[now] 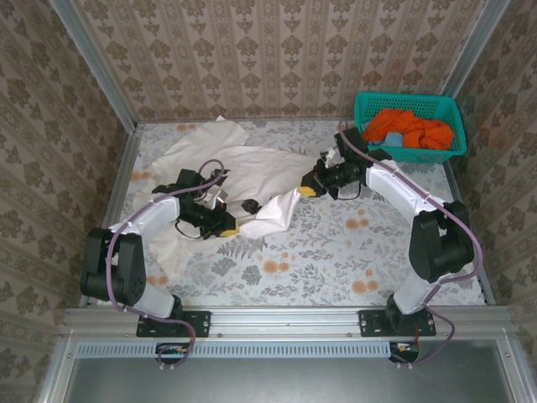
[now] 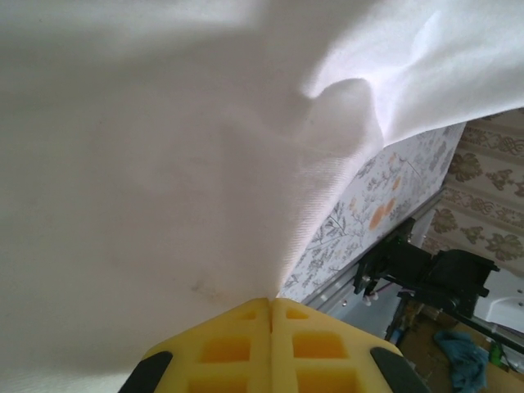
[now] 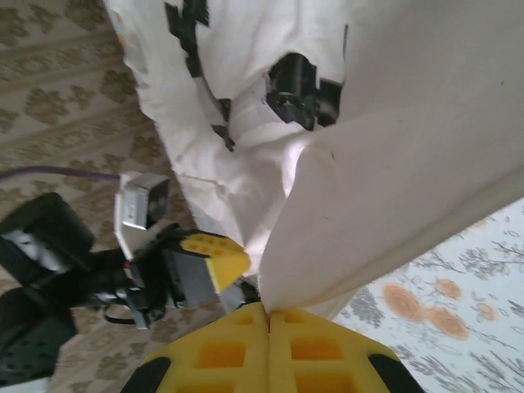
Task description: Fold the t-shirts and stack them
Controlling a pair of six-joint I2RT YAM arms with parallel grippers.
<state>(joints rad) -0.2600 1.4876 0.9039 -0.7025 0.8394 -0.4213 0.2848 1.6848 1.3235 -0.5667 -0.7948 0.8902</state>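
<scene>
Gripping the cream-white t-shirt (image 1: 256, 168) with left gripper (image 1: 226, 228) and right gripper (image 1: 309, 191), both clamped on cloth, reaching forward, elbows out, wrists turned inward.

You have no text, label, brand or number here that can be read. The only print is the black marks (image 3: 187, 29) on the front of the cream-white t-shirt (image 3: 409, 123). The cloth is crumpled and folded over them, so you cannot tell whether they are letters or a picture.
</scene>
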